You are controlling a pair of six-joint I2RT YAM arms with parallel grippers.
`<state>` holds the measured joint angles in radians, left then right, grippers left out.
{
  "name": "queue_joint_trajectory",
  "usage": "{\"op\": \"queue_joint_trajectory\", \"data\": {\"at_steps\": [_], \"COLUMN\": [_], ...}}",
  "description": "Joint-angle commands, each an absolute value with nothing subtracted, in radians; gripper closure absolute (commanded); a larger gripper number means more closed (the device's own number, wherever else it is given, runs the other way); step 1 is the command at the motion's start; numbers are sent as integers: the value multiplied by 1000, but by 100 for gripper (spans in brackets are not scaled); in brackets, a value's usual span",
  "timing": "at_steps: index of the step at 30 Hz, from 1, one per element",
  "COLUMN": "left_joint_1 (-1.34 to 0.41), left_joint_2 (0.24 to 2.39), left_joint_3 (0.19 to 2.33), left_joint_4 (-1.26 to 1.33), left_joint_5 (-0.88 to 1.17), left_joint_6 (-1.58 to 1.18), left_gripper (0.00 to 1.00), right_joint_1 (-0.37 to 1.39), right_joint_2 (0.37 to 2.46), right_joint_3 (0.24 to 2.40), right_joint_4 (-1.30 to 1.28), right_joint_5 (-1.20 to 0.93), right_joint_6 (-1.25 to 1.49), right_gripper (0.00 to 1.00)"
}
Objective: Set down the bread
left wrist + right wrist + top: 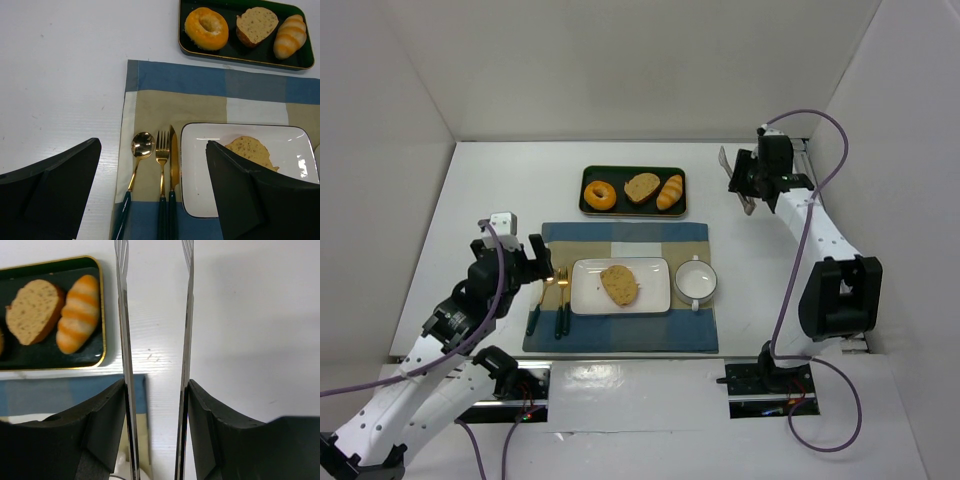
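The bread [619,285] [250,150], a tan, speckled oval slice with a thin brown crust, lies flat on the white rectangular plate [585,300] [197,165], a little right of its middle. The plate sits on a blue and beige checked placemat [620,238]. Just left of the plate, a gold spoon [141,146], fork [162,150] and knife [174,155] with dark handles lie side by side. Just right of it stands a white two-handled bowl [696,280].

Beyond the placemat, a dark tray [633,168] [230,52] [50,357] with a gold rim holds a doughnut [599,194] [206,28], a rounder slice [642,187] [256,25] [34,311] and a striped golden roll [670,192] [289,36] [78,312].

The left end effector [542,272] [152,145] hovers over the cutlery with its fingers spread wide and nothing between them. In its wrist view the right finger hides part of the bread and the plate.

The right end effector [745,180] [156,385] is off to the right of the tray, over the white desk [500,190]. It pinches a pair of metal tongs [121,315], its fingers against the outer sides of the two arms. The arms stand apart with nothing between their tips.

Only the top view shows the bowl and both arms at once. The left wrist view separates the three pieces of cutlery. The right wrist view shows the grip on the tongs, but neither the bread nor the doughnut in full.
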<state>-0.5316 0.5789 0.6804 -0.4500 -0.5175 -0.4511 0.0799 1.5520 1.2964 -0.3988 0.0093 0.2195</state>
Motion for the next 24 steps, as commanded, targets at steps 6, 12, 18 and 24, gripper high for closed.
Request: {"op": "queue_joint_trajectory", "data": {"at_steps": [6, 12, 18, 24], "left_joint_1": [-526, -526, -526, -526], "left_joint_2": [597, 597, 597, 606], "left_joint_3": [670, 670, 670, 680], "left_joint_4": [-420, -420, -420, -420], "left_joint_5": [-511, -511, -511, -520], "left_joint_6": [-451, -451, -451, -451], "left_gripper": [0, 0, 0, 0], "right_joint_1": [29, 20, 20, 20], "right_joint_2": [1594, 1646, 1681, 1756], "right_joint_3": [1223, 1194, 1172, 1210], "right_joint_4": [-313, -340, -351, -394], "right_joint_5": [64, 64, 84, 84], "right_joint_6": [229, 229, 239, 249], "right_gripper": [44, 44, 44, 44]}}
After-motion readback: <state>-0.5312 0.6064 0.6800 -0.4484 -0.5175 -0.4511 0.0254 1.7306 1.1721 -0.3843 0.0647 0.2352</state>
